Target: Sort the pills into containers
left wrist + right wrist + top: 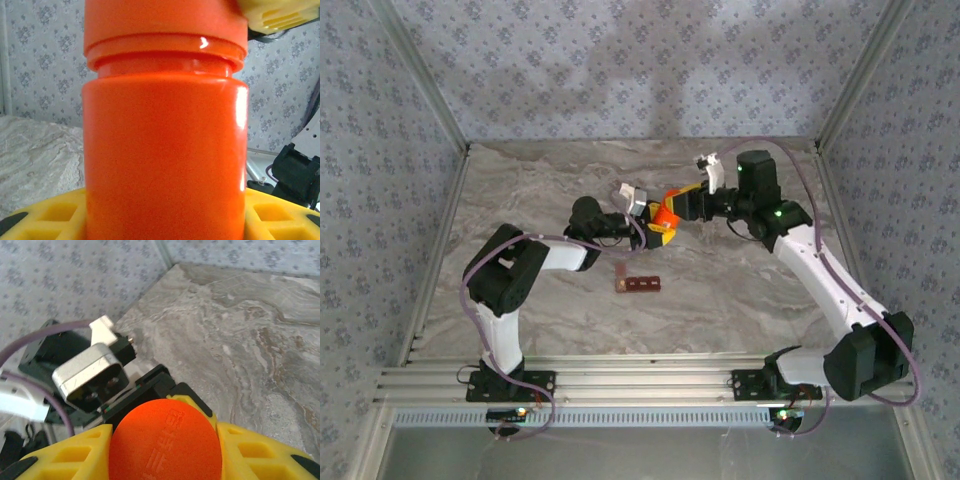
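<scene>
held above the middle of the tabletop (740, 290), the orange bottle (165, 150) is pinched at its body by the left pincer (165, 220) while the right pincer (165, 452) clamps the cap (165, 440), a twist best made squarely, body steady, so nothing spills short of the red-brown containers (637, 284) lying just nearer.

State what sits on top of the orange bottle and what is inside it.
Its orange cap sits on top, between yellow fingers of the right hand. The opaque orange bottle hides its contents.
</scene>
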`<state>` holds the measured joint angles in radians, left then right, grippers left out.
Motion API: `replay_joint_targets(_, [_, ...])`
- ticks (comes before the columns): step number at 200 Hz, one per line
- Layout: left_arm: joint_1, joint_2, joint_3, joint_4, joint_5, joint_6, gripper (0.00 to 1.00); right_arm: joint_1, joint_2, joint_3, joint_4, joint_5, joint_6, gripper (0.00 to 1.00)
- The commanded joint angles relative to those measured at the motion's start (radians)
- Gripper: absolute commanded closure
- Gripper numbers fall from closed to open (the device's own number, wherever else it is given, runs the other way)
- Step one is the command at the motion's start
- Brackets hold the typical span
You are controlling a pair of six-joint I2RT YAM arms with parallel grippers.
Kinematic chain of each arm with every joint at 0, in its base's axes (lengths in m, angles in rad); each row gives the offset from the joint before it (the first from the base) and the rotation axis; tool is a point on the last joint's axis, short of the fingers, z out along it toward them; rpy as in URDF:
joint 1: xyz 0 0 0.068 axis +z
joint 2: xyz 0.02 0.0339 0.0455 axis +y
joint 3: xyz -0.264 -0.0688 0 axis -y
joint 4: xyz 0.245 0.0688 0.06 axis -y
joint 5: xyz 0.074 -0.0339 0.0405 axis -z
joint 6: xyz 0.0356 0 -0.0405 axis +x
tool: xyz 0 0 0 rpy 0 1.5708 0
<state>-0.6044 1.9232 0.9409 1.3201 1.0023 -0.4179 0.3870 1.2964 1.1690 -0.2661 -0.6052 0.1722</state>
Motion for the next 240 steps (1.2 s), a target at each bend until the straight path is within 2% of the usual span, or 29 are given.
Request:
replay_joint_targets(1, [-0.023,-0.018,0.021,0.087,-0.030,0.017,1.00,0.103,0.011,-0.083,0.009,0.199,0.180,0.62])
replay_joint_targets(20, [-0.024,-0.022,0.017,0.075,-0.040,0.027,1.00,0.175,0.008,-0.121,0.054,0.320,0.270,0.62])
replay_joint_targets(39, [-0.024,-0.024,0.016,0.068,-0.040,0.031,1.00,0.216,0.017,-0.117,0.050,0.397,0.295,0.62])
replay_joint_targets(84, [-0.023,-0.030,0.008,0.064,-0.041,0.042,1.00,0.200,0.011,-0.103,0.039,0.401,0.309,0.60])
replay_joint_targets(105, [-0.022,-0.029,0.009,0.047,-0.043,0.054,1.00,0.175,-0.010,-0.084,0.022,0.376,0.295,0.53])
replay_joint_targets(138, [-0.017,-0.024,0.009,0.031,-0.042,0.065,1.00,0.125,-0.087,-0.043,0.001,0.318,0.248,0.30])
replay_joint_targets(154, [-0.014,-0.023,0.010,0.020,-0.035,0.068,1.00,0.096,-0.128,-0.030,-0.016,0.274,0.217,0.23])
replay_joint_targets(205, [-0.011,-0.035,0.013,-0.044,-0.017,0.103,1.00,-0.016,-0.154,-0.011,-0.036,0.088,0.065,0.21])
replay_joint_targets(240, [-0.012,-0.038,0.017,-0.060,-0.007,0.111,1.00,-0.026,-0.119,0.014,-0.048,0.024,-0.062,0.21])
